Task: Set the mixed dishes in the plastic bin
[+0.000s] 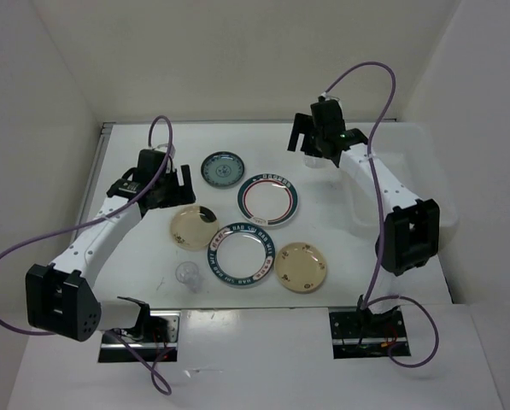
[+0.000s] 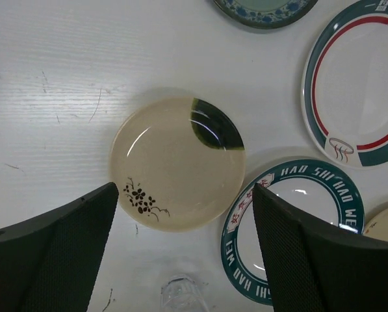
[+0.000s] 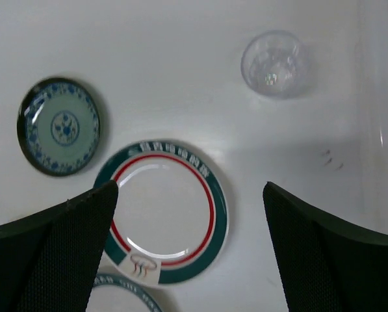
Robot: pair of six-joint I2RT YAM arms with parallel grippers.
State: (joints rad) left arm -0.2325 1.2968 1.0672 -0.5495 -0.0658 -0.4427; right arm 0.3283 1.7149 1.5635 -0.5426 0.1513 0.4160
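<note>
The round cream flower-marked plate [image 2: 174,166] looks glazed and glossy, with bright highlights. The white teal-rimmed plate [image 3: 162,211] shines likewise. The small clear cup [image 3: 276,63] is transparent. The white tabletop [image 2: 51,97] is matt, faintly scratched.

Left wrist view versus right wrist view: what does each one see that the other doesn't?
Only the left wrist view shows the cream flower plate, with a clear cup just below it at the frame's edge. Only the right wrist view shows another clear cup, near the bin wall. Both show the teal-blue saucer, the red-ringed plate and part of the lettered teal-rimmed plate.
</note>
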